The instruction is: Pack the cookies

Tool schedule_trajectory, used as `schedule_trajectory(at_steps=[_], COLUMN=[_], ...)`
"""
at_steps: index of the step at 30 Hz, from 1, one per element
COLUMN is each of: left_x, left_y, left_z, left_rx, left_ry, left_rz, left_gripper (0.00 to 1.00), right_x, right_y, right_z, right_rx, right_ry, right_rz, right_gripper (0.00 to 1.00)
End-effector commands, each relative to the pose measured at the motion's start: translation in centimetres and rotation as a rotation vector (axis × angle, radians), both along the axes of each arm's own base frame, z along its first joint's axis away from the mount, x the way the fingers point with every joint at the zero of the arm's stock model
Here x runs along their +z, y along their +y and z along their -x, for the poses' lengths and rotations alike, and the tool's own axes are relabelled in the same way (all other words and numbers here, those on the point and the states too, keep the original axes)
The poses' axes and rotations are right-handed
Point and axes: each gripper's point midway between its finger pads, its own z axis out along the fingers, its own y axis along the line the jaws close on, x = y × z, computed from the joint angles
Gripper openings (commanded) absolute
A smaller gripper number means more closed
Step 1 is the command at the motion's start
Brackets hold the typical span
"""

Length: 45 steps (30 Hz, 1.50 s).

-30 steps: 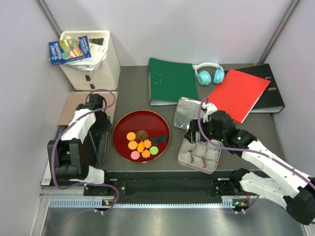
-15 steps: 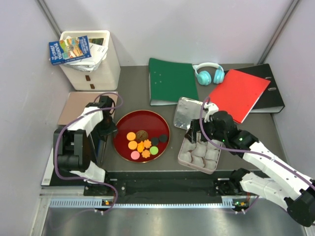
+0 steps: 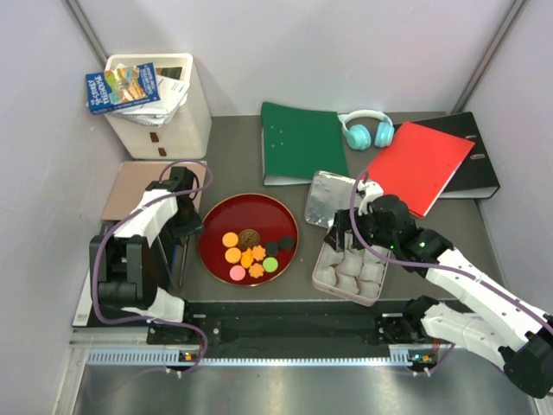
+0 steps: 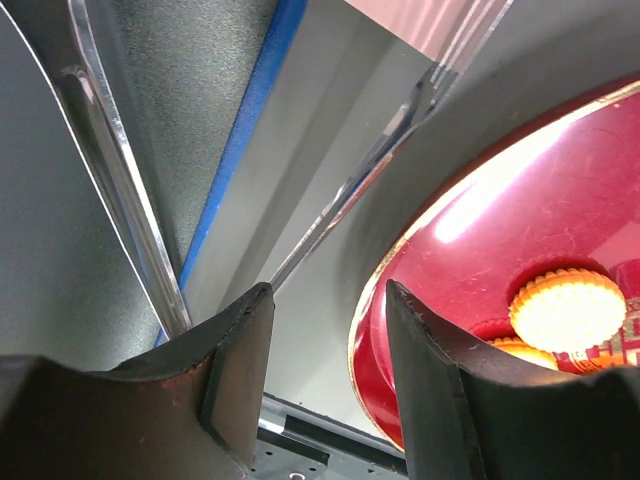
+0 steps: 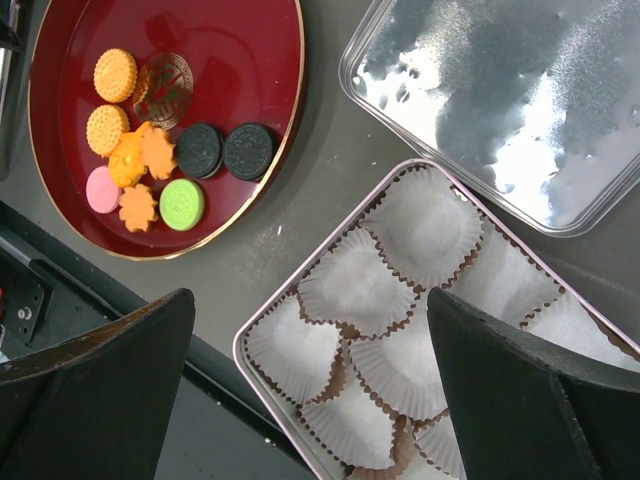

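The cookies (image 3: pixel 252 249) lie in a red round tray (image 3: pixel 207 220): orange rounds, orange flowers, pink, green, two black and one brown. In the right wrist view they show at the upper left (image 5: pixel 160 140). My left gripper (image 3: pixel 185 228) is open and empty, low at the tray's left rim (image 4: pixel 372 330); its fingers (image 4: pixel 240 370) straddle the rim, and an orange round (image 4: pixel 567 308) shows beyond. My right gripper (image 5: pixel 310 370) is wide open and empty above a tin (image 5: pixel 262 320) lined with white paper cups. The cups hold nothing.
The tin's silver lid (image 3: pixel 325 197) lies behind the tin (image 3: pixel 316 275). Green binder (image 3: pixel 298 143), teal headphones (image 3: pixel 366 128), and red (image 3: pixel 417 164) and black (image 3: pixel 475 160) binders lie at the back. A white bin with books (image 3: pixel 160 108) is back left. Metal tongs are beside my left gripper.
My left gripper has moved only slightly, near the tray's left rim. The right arm and the cookies have not moved.
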Motion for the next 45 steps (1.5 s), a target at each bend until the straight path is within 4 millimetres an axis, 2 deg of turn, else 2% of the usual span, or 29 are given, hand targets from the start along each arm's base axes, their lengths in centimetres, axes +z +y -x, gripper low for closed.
schedule_trajectory(at_steps=[1, 5, 13, 17, 18, 21, 23, 31, 32, 35, 38, 39, 40, 41, 42, 44, 45], left_x=[0.0, -2.1, -3.3, -4.0, -4.1, -3.3, -2.0, 3.5, 4.5, 6.5, 6.6, 6.4, 4.8, 5.0, 3.2, 2.9, 1.4], left_y=[0.8, 1.3, 2.3, 2.6, 2.7, 3.2, 3.7, 3.6, 3.7, 2.4, 1.6, 1.4, 0.9, 0.8, 0.5, 0.2, 0.2], left_z=[-0.3, 0.2, -0.1, 0.4, 0.4, 0.6, 0.5, -0.7, -1.2, -2.8, -5.3, -5.9, -6.7, -7.9, -8.4, -10.2, -10.5], left_rx=[0.016, 0.052, 0.082, 0.082, 0.084, 0.085, 0.083, 0.066, 0.068, -0.016, -0.1, -0.122, -0.146, -0.169, -0.185, -0.221, -0.226], left_ry=[-0.009, 0.04, 0.063, 0.089, 0.093, 0.09, 0.071, -0.047, -0.071, -0.136, -0.167, -0.162, -0.11, -0.111, -0.044, -0.027, 0.021], left_rz=[-0.026, -0.026, -0.034, -0.04, -0.043, -0.076, -0.106, -0.136, -0.141, -0.143, -0.118, -0.107, -0.088, -0.083, -0.065, -0.052, -0.053], left_gripper=[0.54, 0.52, 0.45, 0.36, 0.28, 0.08, 0.01, 0.0, 0.0, 0.0, 0.0, 0.0, 0.0, 0.0, 0.0, 0.0, 0.0], right_x=[1.5, 1.5, 1.5, 1.6, 1.6, 1.5, 1.4, 1.7, 1.7, 1.6, 1.6, 1.7, 1.8, 1.8, 2.2, 2.2, 2.6], right_y=[0.5, 0.5, 0.1, 0.1, 0.1, 0.1, 0.2, 0.9, 1.0, 1.1, 1.2, 1.3, 1.4, 1.5, 1.7, 1.8, 1.7], right_z=[-0.7, -0.7, -0.5, -0.6, -0.7, -0.7, -0.7, -1.1, -1.1, -1.1, -0.9, -0.9, -0.8, -0.7, -0.7, -0.4, -0.5], right_rx=[-0.001, -0.001, -0.01, -0.012, -0.014, -0.016, -0.011, 0.007, 0.01, 0.012, 0.019, 0.022, 0.025, 0.033, 0.038, 0.049, 0.047], right_ry=[-0.04, -0.038, -0.037, -0.041, -0.044, -0.038, -0.036, -0.033, -0.031, -0.025, -0.018, -0.014, -0.01, -0.007, -0.012, -0.011, -0.015], right_rz=[-0.034, -0.033, -0.023, -0.022, -0.023, -0.021, -0.023, -0.028, -0.029, -0.031, -0.037, -0.04, -0.042, -0.04, -0.044, -0.029, -0.028], right_gripper=[0.99, 0.99, 0.99, 0.99, 0.99, 0.99, 0.99, 0.99, 0.99, 0.99, 0.99, 0.99, 0.99, 0.99, 0.99, 0.99, 0.99])
